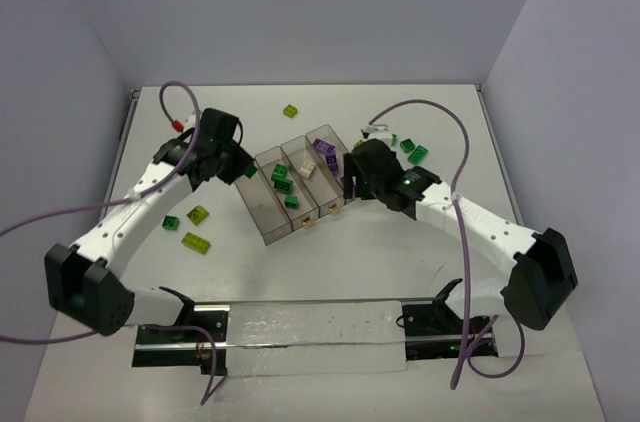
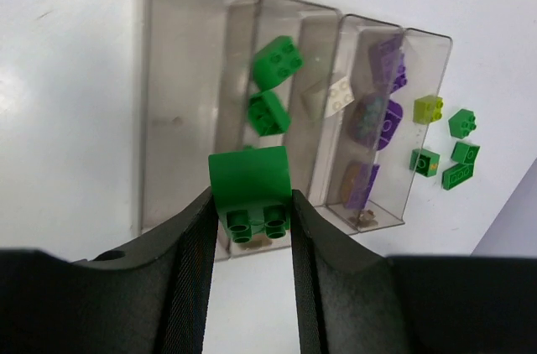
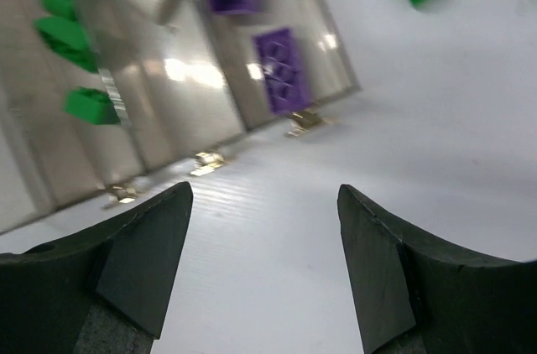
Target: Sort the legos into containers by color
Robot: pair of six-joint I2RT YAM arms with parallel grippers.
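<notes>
My left gripper (image 2: pixel 250 205) is shut on a dark green lego (image 2: pixel 250 188), held above the far end of the containers (image 2: pixel 176 102), a clear smoky tray of four compartments. In the top view that gripper (image 1: pixel 244 166) is at the tray's (image 1: pixel 262 206) left side. Three dark green legos (image 2: pixel 273 85) lie in the second compartment, a white one (image 2: pixel 329 96) in the third and purple ones (image 2: pixel 377 123) in the fourth. My right gripper (image 3: pixel 264 195) is open and empty over bare table by the tray's tabbed end (image 3: pixel 205 161), at its right side in the top view (image 1: pixel 349 176).
Loose legos lie on the table: yellow-green ones (image 1: pixel 197 227) and a dark green one (image 1: pixel 171 222) at the left, one yellow-green (image 1: pixel 290 110) behind the tray, several green ones (image 1: pixel 412 150) at the right. Purple cables loop from both arms.
</notes>
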